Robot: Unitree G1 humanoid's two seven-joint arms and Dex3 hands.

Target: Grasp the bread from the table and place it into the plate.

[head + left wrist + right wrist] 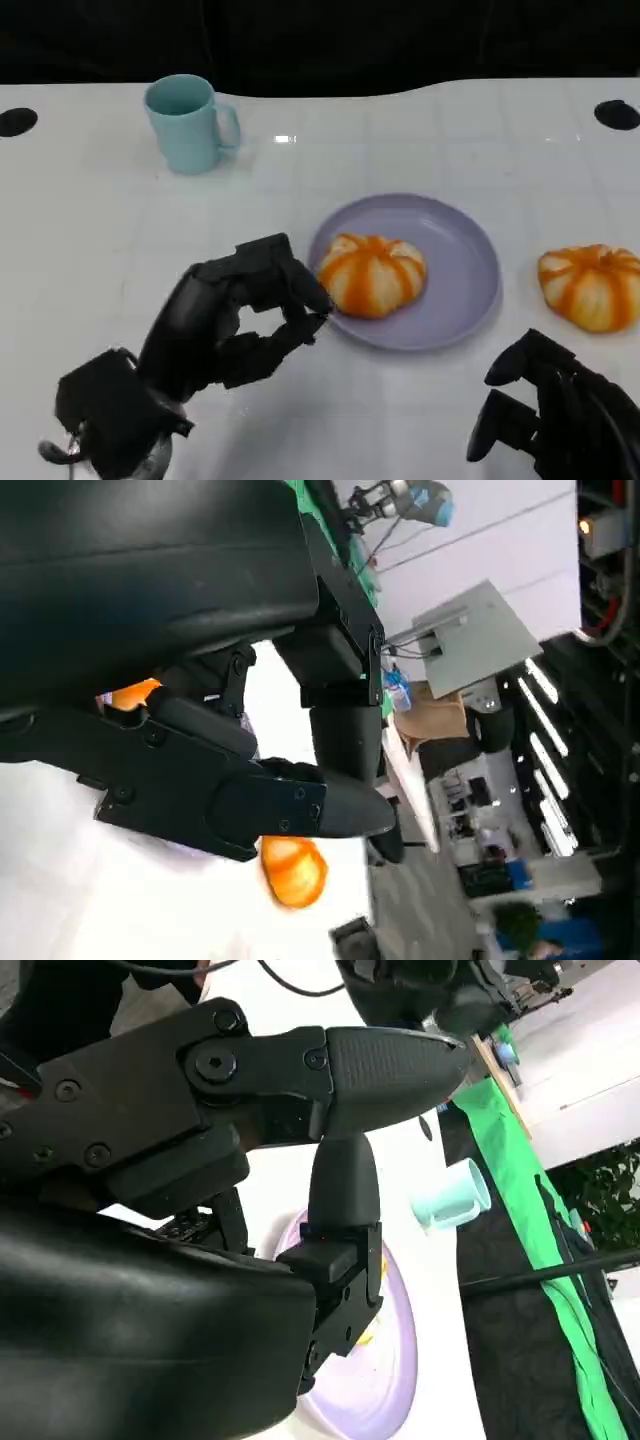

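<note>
Orange bread (371, 274) on plate (461, 300)

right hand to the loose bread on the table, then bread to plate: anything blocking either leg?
Nothing visible does. The right hand sits near the table's front edge, with bare table between it and the loose bread. From there to the plate is also bare table. One bread already lies on the plate's left part; its right part is free.
</note>
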